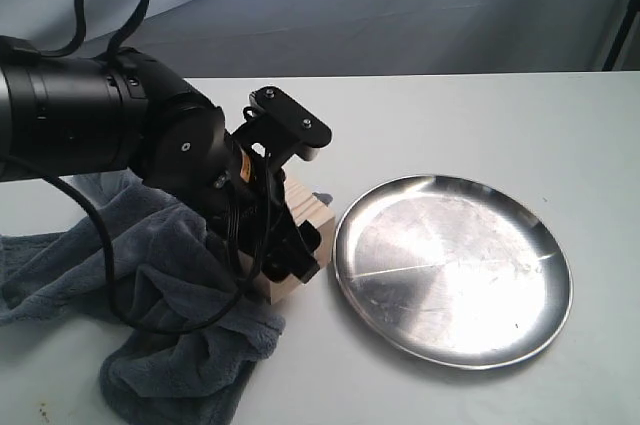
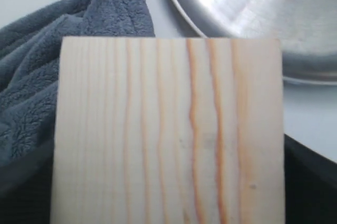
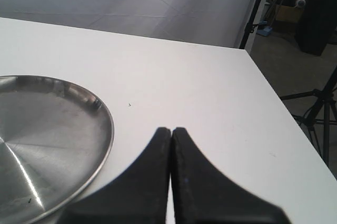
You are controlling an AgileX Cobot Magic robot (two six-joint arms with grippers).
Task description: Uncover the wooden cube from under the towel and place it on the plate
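The pale wooden cube is held uncovered, a little off the table, at the towel's right edge, just left of the plate, and fills the left wrist view. My left gripper reaches down over it, a dark finger pressed against its side, shut on it. The dark blue-grey towel lies bunched to the left of the cube and beneath the arm. The shiny steel plate sits bare to the right of the cube. My right gripper is shut on nothing, high over the table beside the plate.
The white table runs back to a grey backdrop. The left arm's black cable loops over the towel. In the right wrist view the table's edge drops off to a floor with stands.
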